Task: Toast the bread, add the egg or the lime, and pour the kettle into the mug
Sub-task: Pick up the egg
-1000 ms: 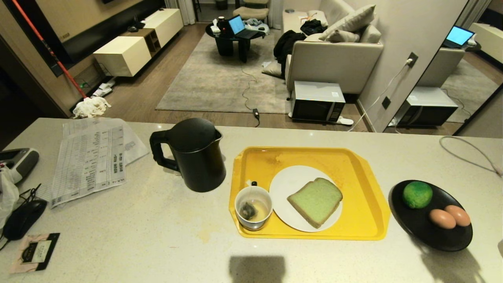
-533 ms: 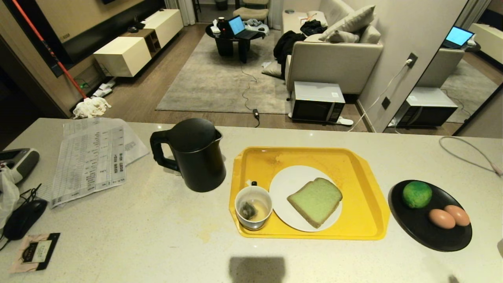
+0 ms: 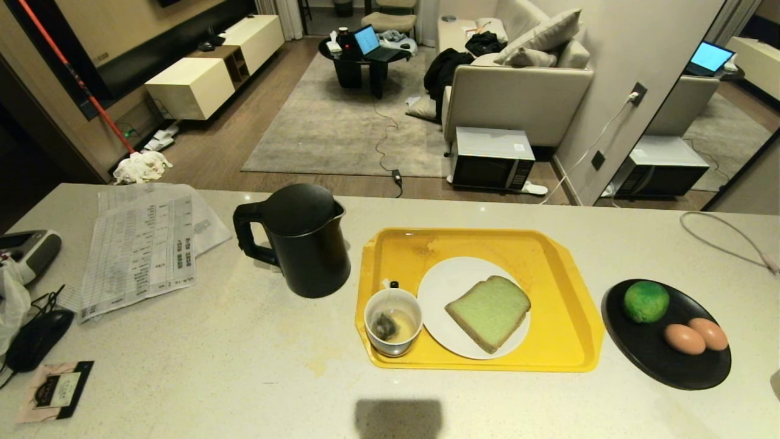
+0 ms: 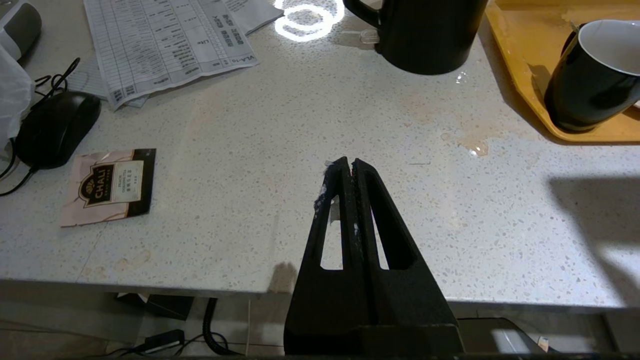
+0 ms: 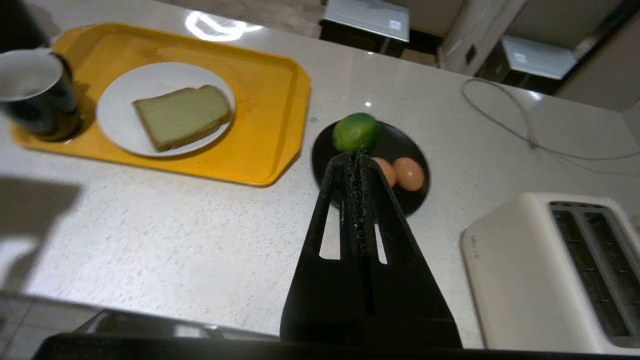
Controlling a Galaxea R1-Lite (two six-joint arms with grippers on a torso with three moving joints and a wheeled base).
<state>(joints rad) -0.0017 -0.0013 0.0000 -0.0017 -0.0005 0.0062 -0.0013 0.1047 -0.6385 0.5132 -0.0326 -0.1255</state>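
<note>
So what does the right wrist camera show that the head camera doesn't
Only the right wrist view shows the white toaster with its two slots, and the shut right end effector above the counter near the black plate. Only the head view shows the kettle, the printed papers and the laptop beyond the counter. Both show the yellow tray, the bread, the mug, the lime and two eggs.

Beside my black kettle (image 3: 304, 241), a yellow plastic tray (image 3: 560, 292) carries pale green brown-crusted bread (image 3: 489, 312) on a white plate (image 3: 448, 283).
</note>
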